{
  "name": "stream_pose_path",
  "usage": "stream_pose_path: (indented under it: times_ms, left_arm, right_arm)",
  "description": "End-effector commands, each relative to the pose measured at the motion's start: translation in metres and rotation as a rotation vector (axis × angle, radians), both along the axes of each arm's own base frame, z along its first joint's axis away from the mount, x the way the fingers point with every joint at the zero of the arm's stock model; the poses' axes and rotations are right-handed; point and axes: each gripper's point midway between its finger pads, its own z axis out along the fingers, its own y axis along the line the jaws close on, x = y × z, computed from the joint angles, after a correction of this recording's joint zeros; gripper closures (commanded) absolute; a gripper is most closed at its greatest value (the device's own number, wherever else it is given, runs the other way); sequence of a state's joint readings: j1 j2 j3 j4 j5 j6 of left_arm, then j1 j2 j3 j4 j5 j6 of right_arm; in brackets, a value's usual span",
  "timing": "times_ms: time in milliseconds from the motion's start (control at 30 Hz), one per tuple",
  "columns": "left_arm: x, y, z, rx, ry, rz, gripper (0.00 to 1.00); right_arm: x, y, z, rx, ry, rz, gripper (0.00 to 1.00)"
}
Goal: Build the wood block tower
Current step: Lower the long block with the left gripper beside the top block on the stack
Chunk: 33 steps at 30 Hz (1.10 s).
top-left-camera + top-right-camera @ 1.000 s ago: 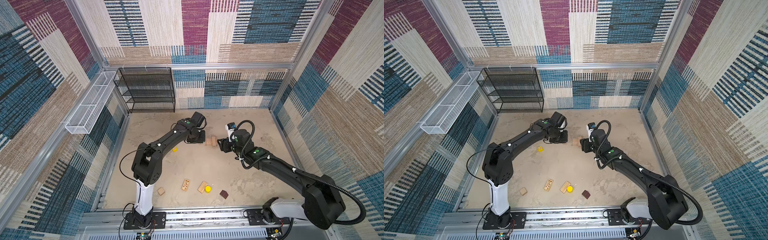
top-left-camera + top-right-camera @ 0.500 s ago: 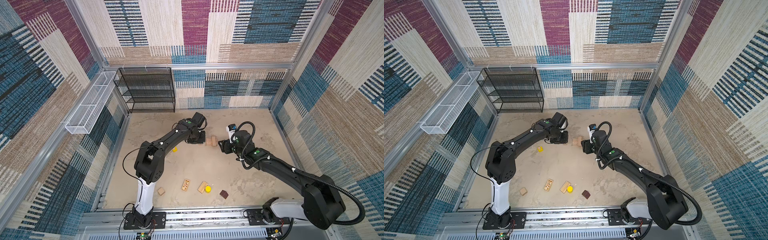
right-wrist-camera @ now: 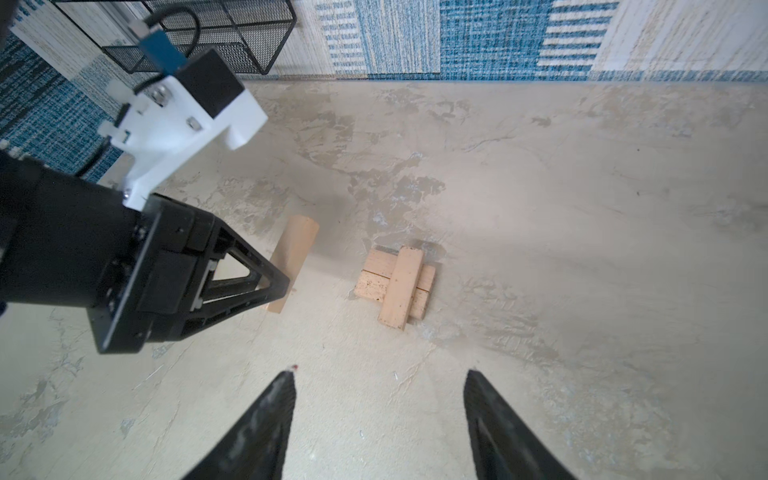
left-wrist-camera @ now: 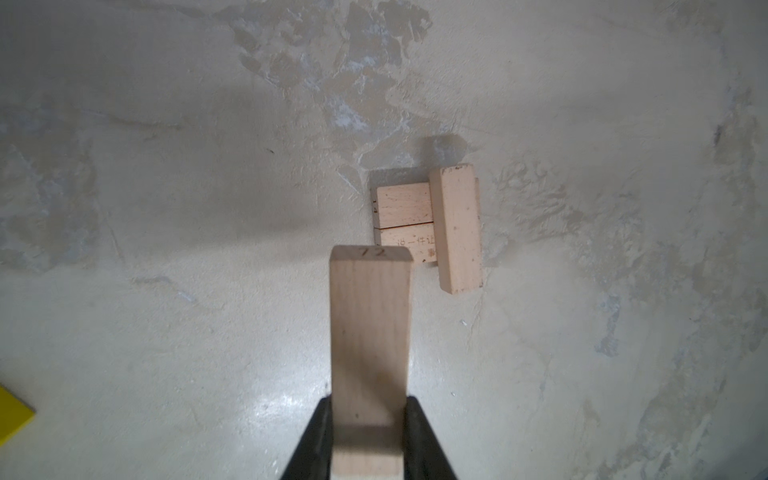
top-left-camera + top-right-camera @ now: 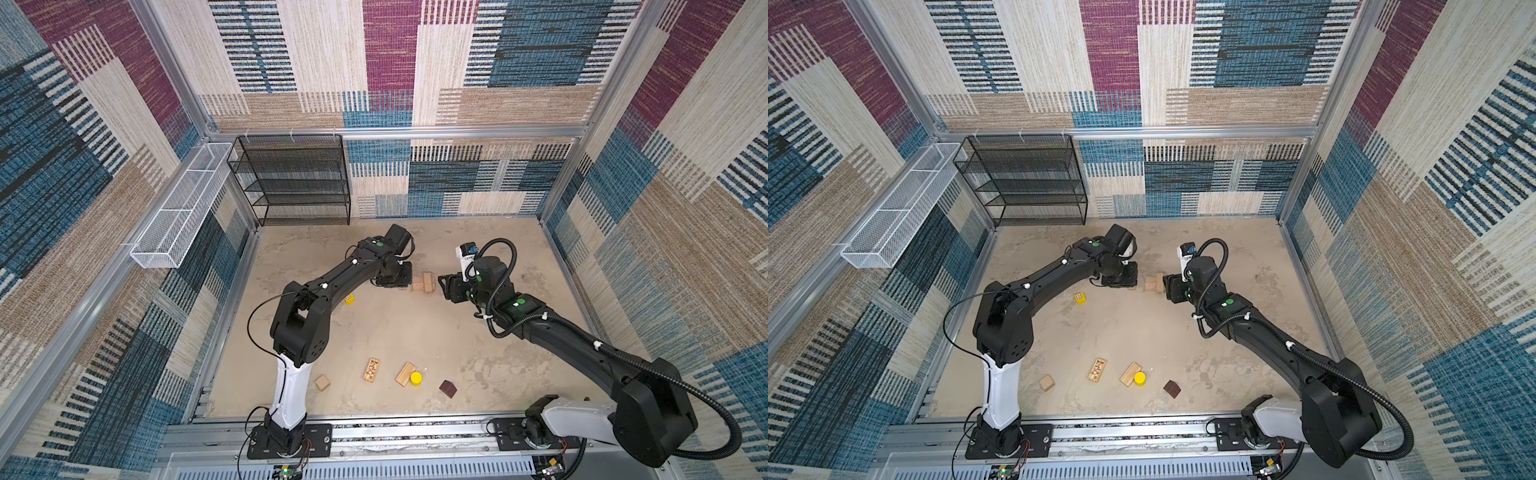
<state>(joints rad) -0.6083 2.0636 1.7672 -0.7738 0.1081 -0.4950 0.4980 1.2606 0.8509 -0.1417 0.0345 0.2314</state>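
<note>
Left wrist view showed my left gripper (image 4: 368,409) clamped on a plank (image 4: 370,324), hanging just short of the tower (image 4: 455,228). That was two blocks flat on the bench (image 4: 166,208) with one laid across. Right gripper (image 3: 380,374) sat nearby, part open and empty.

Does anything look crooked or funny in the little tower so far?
A little. The top plank lies across the two bottom planks a little off their middle, and pokes out past them on one side. Nothing has toppled. The left gripper holds a spare plank close by.
</note>
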Motion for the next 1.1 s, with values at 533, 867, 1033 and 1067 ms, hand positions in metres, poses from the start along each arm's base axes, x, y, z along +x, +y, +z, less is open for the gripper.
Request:
stream_pose_path:
  times_ms: [533, 867, 1033, 1067]
  left_arm:
    - [0.025, -0.037, -0.027, -0.037, 0.021, -0.054, 1.00]
    - [0.030, -0.049, -0.038, -0.030, 0.030, -0.066, 1.00]
    - [0.030, -0.046, -0.043, -0.005, 0.033, -0.057, 1.00]
    - [0.029, -0.046, -0.044, -0.002, 0.034, -0.055, 1.00]
  right_arm:
    - [0.002, -0.009, -0.002, -0.051, -0.004, -0.030, 0.33]
    - [0.001, -0.013, -0.004, -0.065, 0.002, -0.041, 0.33]
    - [0.001, -0.014, -0.005, -0.065, 0.003, -0.042, 0.33]
    - [0.001, -0.013, -0.005, -0.064, 0.005, -0.040, 0.33]
